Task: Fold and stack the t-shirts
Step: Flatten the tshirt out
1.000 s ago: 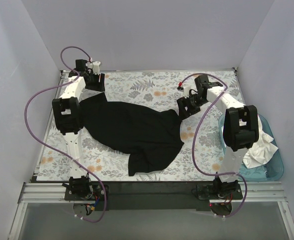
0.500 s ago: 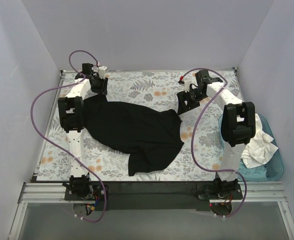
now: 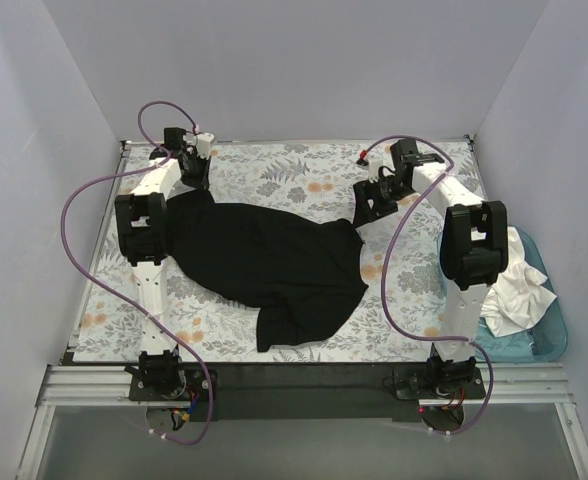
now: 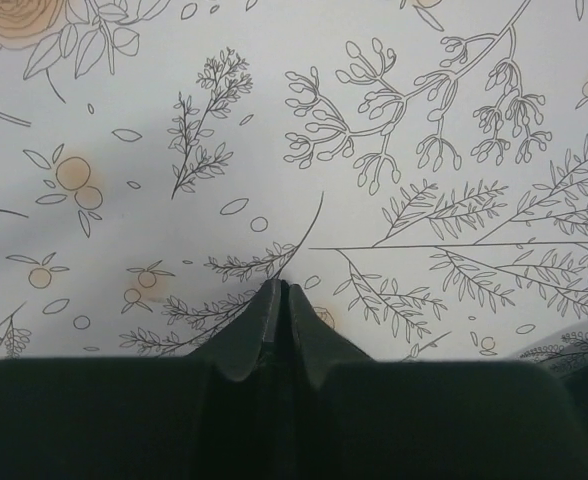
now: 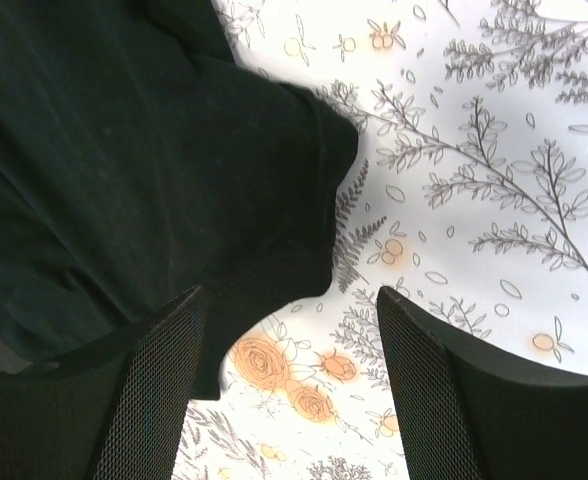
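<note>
The black t-shirt [image 3: 264, 260] lies rumpled on the floral sheet [image 3: 304, 170], so spreading it flat seems the step in hand. The right gripper [image 5: 289, 295], jaws apart, hangs over the shirt's right corner and should probably pinch that edge next. The left gripper [image 4: 277, 290] is clenched on the shirt's far-left corner. Only the top view shows the white t-shirts [image 3: 519, 295], well right of the black one.

Both arms are built of white link shells joined by blocky black joint housings, the left arm [image 3: 150, 285] and the right arm [image 3: 461, 305] alike. A purple cable [image 3: 72, 205] loops along each one, running from the black base [image 3: 160, 372] to the wrist. A small red tag [image 3: 361, 154] sits by the right wrist. The left gripper [image 4: 277, 290] has smooth matt-black jaws. The right gripper [image 5: 289, 300] has black jaws with finely meshed inner faces.
</note>
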`<state>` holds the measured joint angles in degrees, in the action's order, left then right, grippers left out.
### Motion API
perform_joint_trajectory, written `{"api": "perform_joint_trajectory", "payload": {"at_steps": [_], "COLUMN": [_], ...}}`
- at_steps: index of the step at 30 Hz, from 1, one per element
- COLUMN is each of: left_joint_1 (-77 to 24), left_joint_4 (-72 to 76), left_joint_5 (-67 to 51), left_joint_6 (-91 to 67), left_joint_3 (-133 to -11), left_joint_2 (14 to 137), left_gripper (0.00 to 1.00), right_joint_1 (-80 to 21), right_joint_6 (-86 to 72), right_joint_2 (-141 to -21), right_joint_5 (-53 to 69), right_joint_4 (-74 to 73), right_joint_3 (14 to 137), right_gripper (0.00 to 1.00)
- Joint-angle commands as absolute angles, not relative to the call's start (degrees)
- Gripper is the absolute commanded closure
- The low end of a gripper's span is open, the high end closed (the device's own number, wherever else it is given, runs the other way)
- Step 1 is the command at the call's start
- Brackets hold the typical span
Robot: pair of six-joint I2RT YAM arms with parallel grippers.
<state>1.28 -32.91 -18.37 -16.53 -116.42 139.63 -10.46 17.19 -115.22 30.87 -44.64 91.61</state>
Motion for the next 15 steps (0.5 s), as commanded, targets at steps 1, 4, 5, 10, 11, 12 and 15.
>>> {"api": "perform_joint_trajectory", "payload": {"at_steps": [1, 4, 5, 10, 11, 12, 15], "left_joint_1": [1.1, 1.1, 1.1, 1.1, 1.0, 1.0, 1.1], "left_joint_4": [-37.8, -38.6, -38.7, -39.3, -39.6, -39.6, -39.4], "left_joint_5": [-17.1, -17.7, -18.3, -20.9, -21.0, -21.2, -21.7], "left_joint_6": [-17.4, -18.4, -18.8, -20.1, -20.2, -20.2, -20.9], "left_joint_3": [-118.6, -121.1, -121.7, -121.8, -121.7, -121.2, -119.9], "left_joint_2": [138.3, 137.5, 136.9, 133.9, 133.7, 133.4, 132.4], "left_gripper": [1.00, 1.00, 1.00, 1.00, 1.00, 1.00, 1.00], "right_joint_1": [-10.2, -10.5, -10.5, -11.2, -11.2, -11.2, -11.4], "right_joint_6": [14.9, 14.1, 14.0, 13.2, 13.1, 13.1, 13.0], "right_joint_2": [-117.7, -119.8, -120.2, -123.7, -124.1, -125.1, -127.3], "right_joint_5": [34.1, 34.5, 34.6, 36.0, 36.1, 36.5, 37.6], "right_joint_4": [-43.2, -43.0, -43.0, -42.8, -42.7, -42.8, -42.7], "right_joint_3": [96.0, 97.5, 98.3, 99.9, 100.4, 100.6, 101.9], "right_gripper": [0.25, 0.24, 0.23, 0.15, 0.14, 0.13, 0.12]}}
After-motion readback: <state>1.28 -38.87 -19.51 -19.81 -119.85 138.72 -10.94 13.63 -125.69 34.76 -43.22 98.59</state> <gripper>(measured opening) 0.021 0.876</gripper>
